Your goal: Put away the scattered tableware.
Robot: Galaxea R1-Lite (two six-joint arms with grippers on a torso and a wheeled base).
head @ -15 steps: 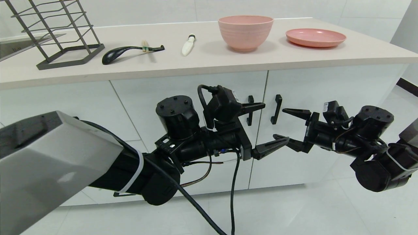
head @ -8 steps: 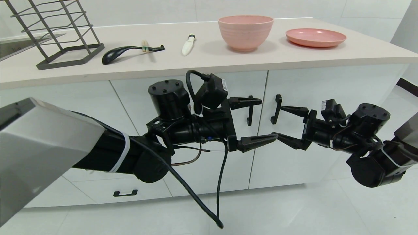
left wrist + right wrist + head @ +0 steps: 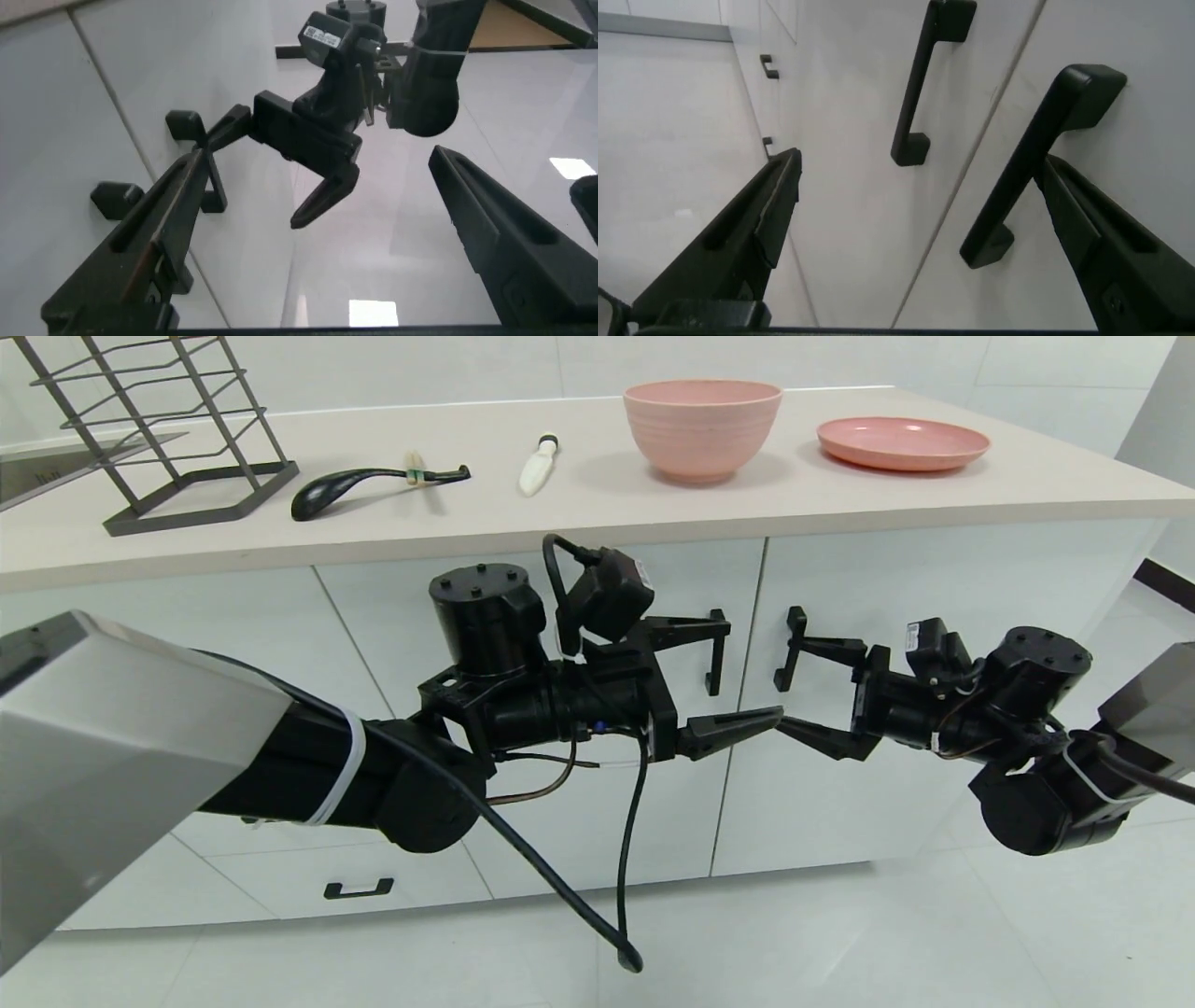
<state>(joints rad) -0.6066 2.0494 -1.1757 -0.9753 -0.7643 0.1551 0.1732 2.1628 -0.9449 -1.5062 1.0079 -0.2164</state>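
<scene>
Left hand point(image 3: 752, 670) and right hand point(image 3: 792, 681) both spread, holding nothing
Above them on the worktop point(image 3: 840, 495): one bowl point(image 3: 702, 427), one plate point(image 3: 902, 441), one ladle point(image 3: 345, 485), one white utensil point(image 3: 539, 467). Two handles point(image 3: 715, 653) just ahead of them.

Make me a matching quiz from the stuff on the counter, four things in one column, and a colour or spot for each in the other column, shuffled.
Things:
1. bowl
2. plate
3. rack
4. spoon

Descriptions:
A. black, curved, lying flat
B. pink, shallow, farthest right
C. grey wire, farthest left
D. pink, deep, upright

Pairs: 1-D, 2-B, 3-C, 4-A
</scene>
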